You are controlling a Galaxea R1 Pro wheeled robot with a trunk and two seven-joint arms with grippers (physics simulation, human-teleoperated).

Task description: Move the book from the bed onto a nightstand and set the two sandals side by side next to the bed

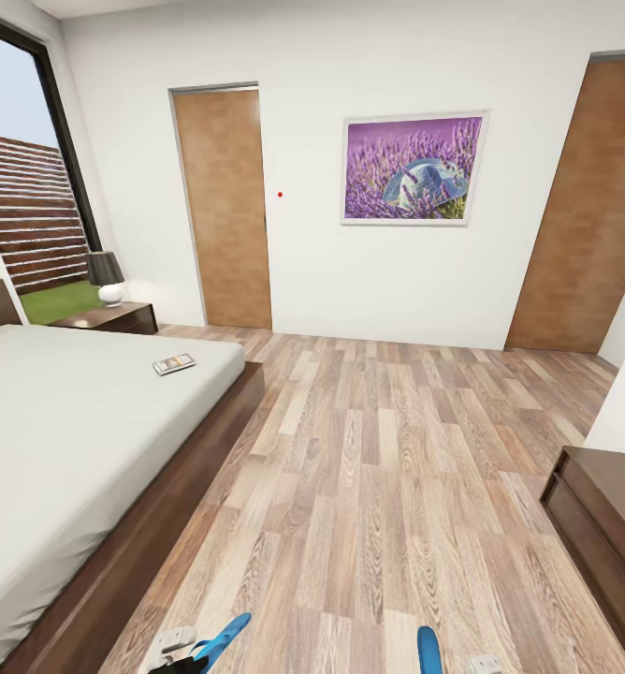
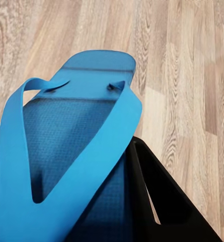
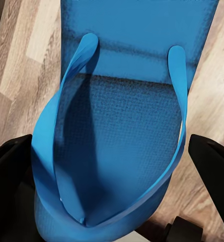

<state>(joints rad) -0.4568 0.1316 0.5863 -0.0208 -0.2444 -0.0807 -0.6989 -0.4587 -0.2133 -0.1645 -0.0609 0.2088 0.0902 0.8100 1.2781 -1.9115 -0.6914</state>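
**A:** Sandals are shown carried, one in each gripper, low in the head view. The left sandal (image 1: 221, 638) is seen poking up beside the left gripper (image 1: 177, 646), near the foot corner of the bed (image 1: 69, 440). The right sandal (image 1: 428, 650) is seen beside the right gripper (image 1: 481, 664), over the plank floor (image 1: 387, 487).

**B:** How are the grippers set?

**A:** In the left wrist view, the left sandal (image 2: 76, 151) is clamped by the left gripper (image 2: 91, 222), with a black finger (image 2: 162, 196) seen against its edge and the thong strap looped across the sole. In the right wrist view, the right sandal (image 3: 127, 126) is held between the two dark fingers (image 3: 212, 166) of the right gripper (image 3: 112, 196), strap side facing the camera. Wood planks are seen beneath both.

**B:** And the book?

**A:** The book (image 1: 174, 363) is pictured lying flat on the white mattress, near the far foot corner of the bed. The cover cannot be read at this size.

**B:** The nightstand?

**A:** The nightstand (image 1: 125, 318) is seen beyond the bed, by the window (image 1: 22, 187), with a dark-shaded lamp (image 1: 107, 277) on top. Two brown doors (image 1: 224, 206) and a lavender picture (image 1: 413, 168) are set in the white far wall. A dark cabinet (image 1: 603, 534) is seen at the right edge.
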